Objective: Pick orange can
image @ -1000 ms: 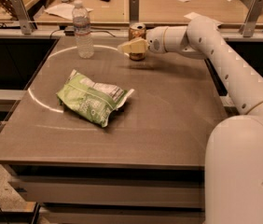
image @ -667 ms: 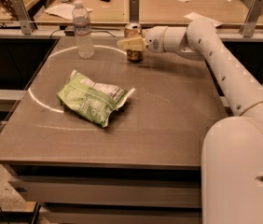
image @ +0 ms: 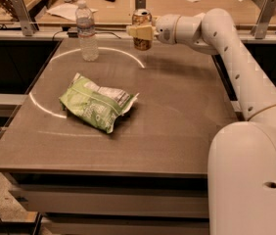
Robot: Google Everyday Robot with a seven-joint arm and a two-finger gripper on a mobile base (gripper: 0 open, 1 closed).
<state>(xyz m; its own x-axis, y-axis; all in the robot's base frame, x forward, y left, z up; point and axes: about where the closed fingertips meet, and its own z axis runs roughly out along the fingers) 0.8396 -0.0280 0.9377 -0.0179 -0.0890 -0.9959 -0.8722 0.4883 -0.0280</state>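
The orange can (image: 142, 19) is a small orange-brown drink can with a silver rim, held upright above the far part of the grey table (image: 177, 126). My gripper (image: 140, 32) comes in from the right at the end of the white arm (image: 226, 48). Its pale fingers (image: 139, 31) are shut around the can's middle, and the can's base hangs clear of the tabletop.
A clear plastic water bottle (image: 86, 31) stands at the far left of the table. A green chip bag (image: 97, 103) lies near the table's middle left. A wooden bench (image: 187, 4) with papers runs behind the table.
My gripper has lifted the can off the tabletop and carried it a little higher. The bottle and the bag have not moved.
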